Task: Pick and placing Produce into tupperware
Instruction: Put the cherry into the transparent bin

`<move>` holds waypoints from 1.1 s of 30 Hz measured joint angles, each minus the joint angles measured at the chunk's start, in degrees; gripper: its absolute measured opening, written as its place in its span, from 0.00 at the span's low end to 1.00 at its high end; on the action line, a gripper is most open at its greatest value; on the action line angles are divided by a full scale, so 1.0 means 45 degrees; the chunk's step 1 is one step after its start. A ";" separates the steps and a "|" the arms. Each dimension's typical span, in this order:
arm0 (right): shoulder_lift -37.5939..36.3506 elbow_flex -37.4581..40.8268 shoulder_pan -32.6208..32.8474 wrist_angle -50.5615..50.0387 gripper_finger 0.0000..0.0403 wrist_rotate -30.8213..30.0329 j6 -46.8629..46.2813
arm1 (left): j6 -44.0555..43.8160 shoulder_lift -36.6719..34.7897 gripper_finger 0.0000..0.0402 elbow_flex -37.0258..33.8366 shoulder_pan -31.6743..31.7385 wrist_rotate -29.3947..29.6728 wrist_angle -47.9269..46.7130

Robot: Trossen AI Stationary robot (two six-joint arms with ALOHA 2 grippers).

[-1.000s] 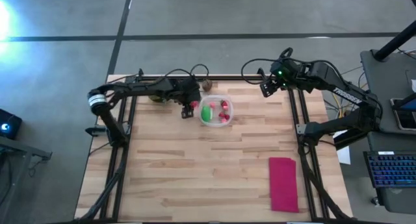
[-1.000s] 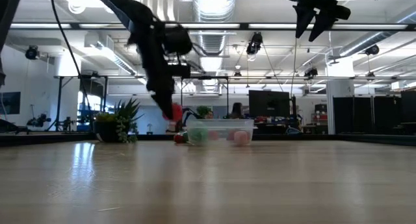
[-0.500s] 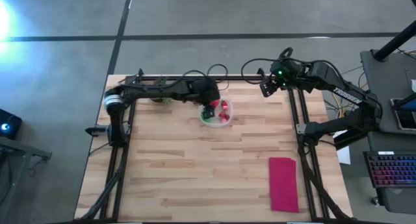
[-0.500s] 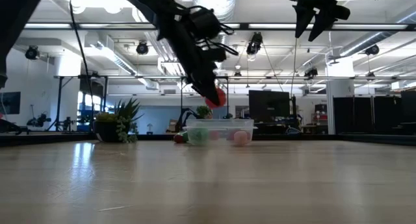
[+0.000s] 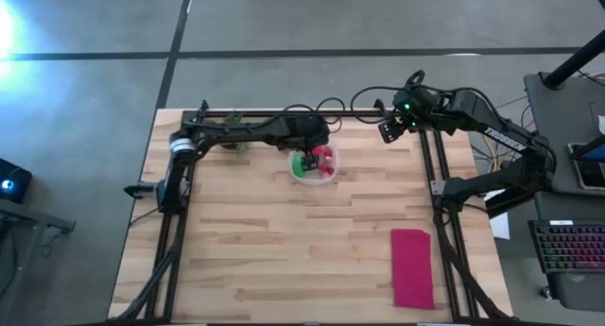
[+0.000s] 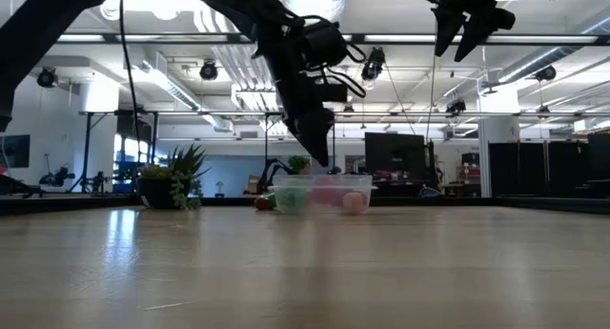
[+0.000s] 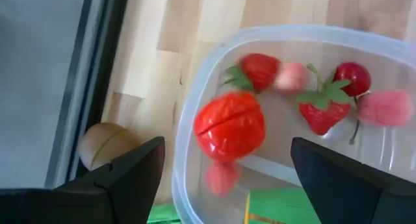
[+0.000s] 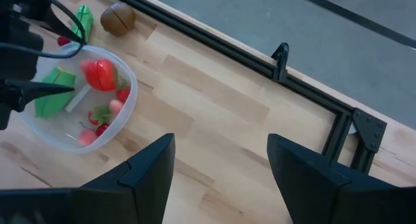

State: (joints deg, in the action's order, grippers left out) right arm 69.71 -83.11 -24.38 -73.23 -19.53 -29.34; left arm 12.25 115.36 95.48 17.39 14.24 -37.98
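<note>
The clear tupperware stands near the table's far edge. In it lie a red tomato-like piece, strawberries, smaller red pieces and a green piece. My left gripper hangs open just above the tupperware, with the red piece below its fingers. A brown piece and a second green piece lie on the table beyond the tupperware. My right gripper waits open, high over the far right.
A potted plant stands at the far left, under the left arm. A magenta cloth lies flat near the right near corner. A small red piece sits on the table just beside the tupperware. Bare wood fills the near half.
My left gripper has swung toward the table's right, from beside the tupperware to over it, carrying a red piece up and across. It then dipped toward the tupperware and let go; the red piece now lies inside.
</note>
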 joint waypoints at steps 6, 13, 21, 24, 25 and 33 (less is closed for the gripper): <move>0.0000 0.0000 0.0000 0.0000 0.59 0.0005 0.0178 | 0.0037 -0.0669 0.79 -0.0013 0.0058 -0.0004 -0.0661; 0.0000 0.0000 0.0000 -0.0065 0.59 0.0155 0.0395 | -0.1096 -0.0837 0.79 -0.0716 0.1690 -0.3084 -0.3471; 0.0000 0.0000 -0.0004 -0.0049 0.59 0.0035 0.0865 | -0.2376 -0.0866 0.79 -0.1178 0.3275 -0.4906 -0.3365; 0.0000 0.0000 -0.0005 -0.0038 0.59 0.0000 0.0472 | -0.1619 -0.0866 0.79 -0.1479 0.3481 -0.4283 -0.3473; 0.0000 0.0000 -0.0005 -0.0027 0.59 -0.0001 0.0313 | -0.1592 -0.0866 0.79 -0.1590 0.3531 -0.4228 -0.3446; 0.0000 0.0000 -0.0005 0.0073 0.59 -0.0005 0.0097 | -0.3135 -0.1012 0.67 -0.2060 0.3856 -0.3701 -0.3287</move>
State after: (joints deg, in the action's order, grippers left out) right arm 69.71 -83.11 -24.40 -72.90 -19.55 -28.91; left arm -1.86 110.80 86.21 34.74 -2.42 -52.77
